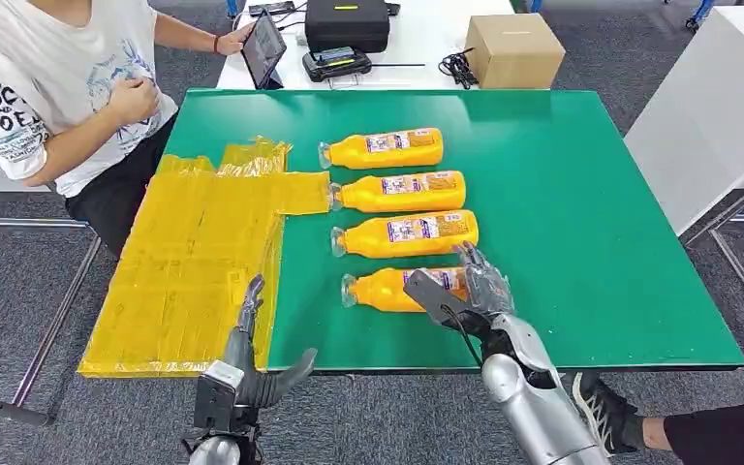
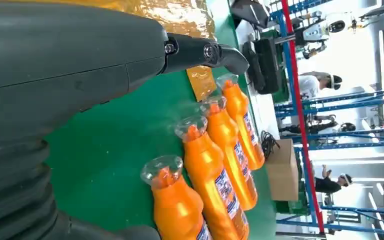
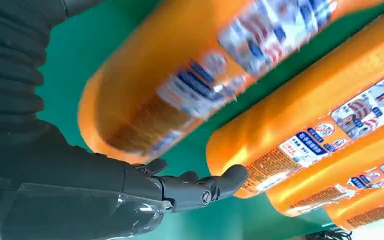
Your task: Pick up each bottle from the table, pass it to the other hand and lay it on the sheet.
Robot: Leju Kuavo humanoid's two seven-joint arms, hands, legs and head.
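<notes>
Nearest bottle [image 1: 392,289] lies under the right hand [image 1: 470,287], fingers spread.

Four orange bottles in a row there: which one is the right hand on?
The bottle nearest the robot, last in the row at the table's front edge. The right hand covers its base end; the other three bottles lie beyond it, untouched.

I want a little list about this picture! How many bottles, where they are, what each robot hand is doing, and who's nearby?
bottles: four orange ones, lying in a row on the green table
nearest bottle: right hand reaching over it, grip not clear
sheet: yellow, holds no bottle yet
left hand: open, over the sheet's edge
person: sitting at the far left corner
</notes>
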